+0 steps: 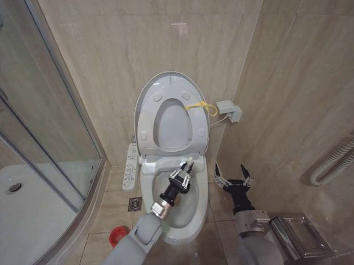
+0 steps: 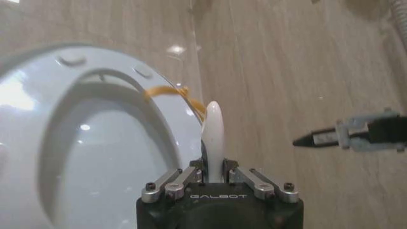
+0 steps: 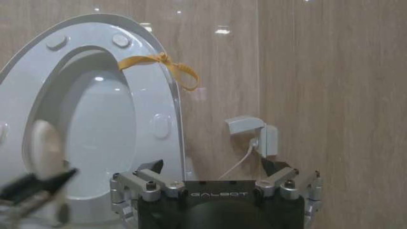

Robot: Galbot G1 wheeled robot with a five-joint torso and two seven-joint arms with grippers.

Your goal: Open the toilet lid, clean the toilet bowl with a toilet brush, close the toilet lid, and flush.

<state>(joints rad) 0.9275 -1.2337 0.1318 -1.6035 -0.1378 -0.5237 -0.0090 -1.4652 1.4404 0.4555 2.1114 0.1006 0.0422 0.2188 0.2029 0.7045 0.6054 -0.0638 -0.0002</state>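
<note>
Beige tiled walls surround the toilet bowl [image 1: 188, 216] at lower centre of the head view, with the toilet lid [image 1: 169, 89] raised against the wall. The white handle of the toilet brush [image 1: 188, 166] is clamped by the left gripper [image 1: 180, 180] over the bowl. The right gripper [image 1: 232, 178] is held spread wide just right of the rim, in free space before the right wall.

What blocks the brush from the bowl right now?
Nothing visible. The lid and seat are both raised against the wall, the bowl is open, and the left gripper holds the brush above it.
</note>
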